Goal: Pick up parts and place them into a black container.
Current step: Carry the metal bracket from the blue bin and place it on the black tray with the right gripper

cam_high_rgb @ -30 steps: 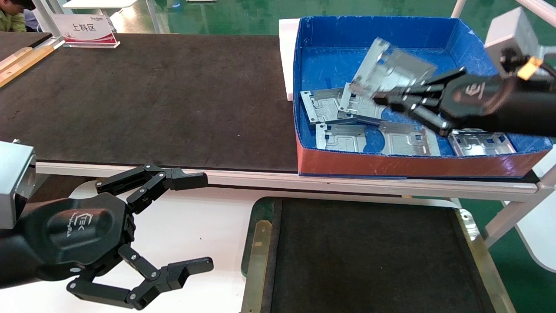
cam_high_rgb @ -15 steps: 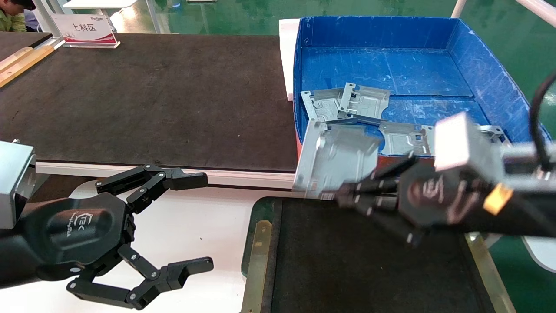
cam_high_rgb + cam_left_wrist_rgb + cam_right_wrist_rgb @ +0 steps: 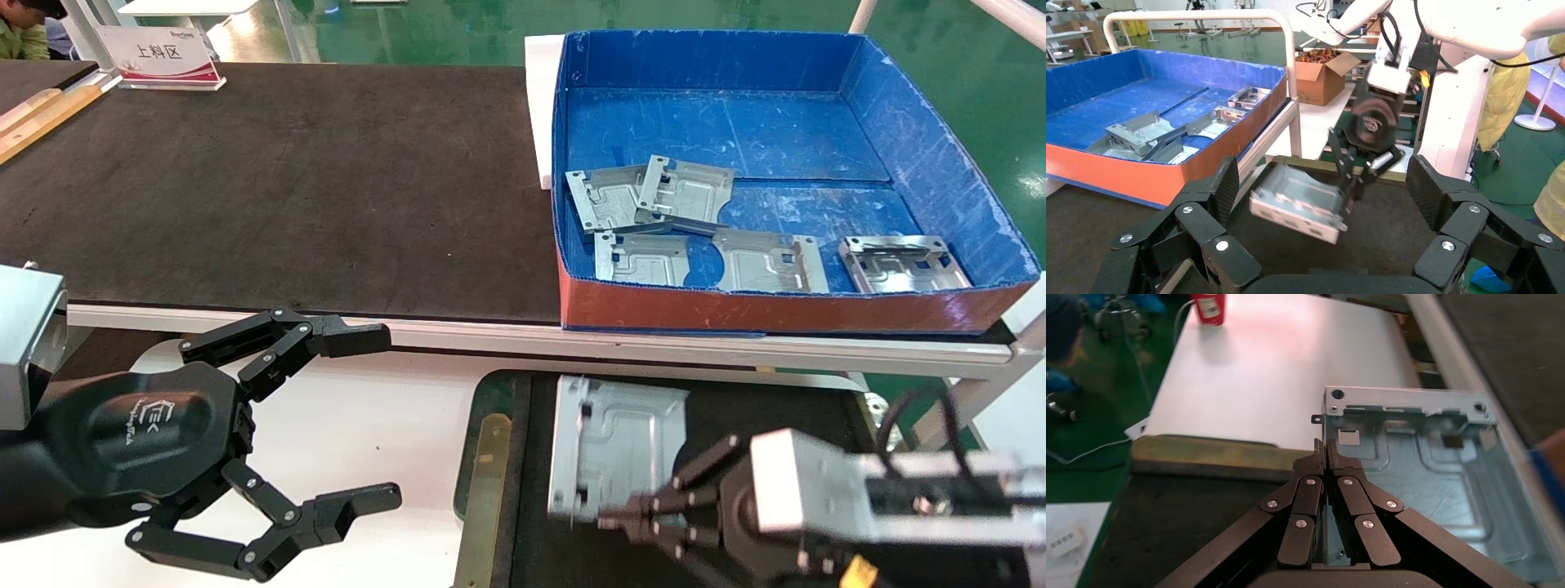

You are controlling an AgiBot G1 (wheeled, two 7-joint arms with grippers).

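My right gripper (image 3: 621, 518) is shut on the edge of one silver-grey part (image 3: 613, 445) and holds it low over the left part of the black container (image 3: 490, 457). In the right wrist view the right gripper (image 3: 1326, 447) has its fingers pressed together on the plate's edge. The part (image 3: 1425, 471) is just inside the tray's brass rim (image 3: 1205, 452). The left wrist view shows the same part (image 3: 1297, 202) tilted above the black floor, not lying flat. My left gripper (image 3: 380, 416) stays open and empty to the left of the tray. Several more parts (image 3: 686, 192) lie in the blue box.
The deep blue box (image 3: 735, 122) with a red-brown front stands on the dark table (image 3: 286, 188) behind the tray. A white surface (image 3: 368, 425) lies under my left gripper. A white label stand (image 3: 159, 57) is at the far left, and a white frame rail (image 3: 735, 347) runs between box and tray.
My right gripper has carried the part out of the blue box, over its front wall, and down over the black tray. The left arm has not moved.
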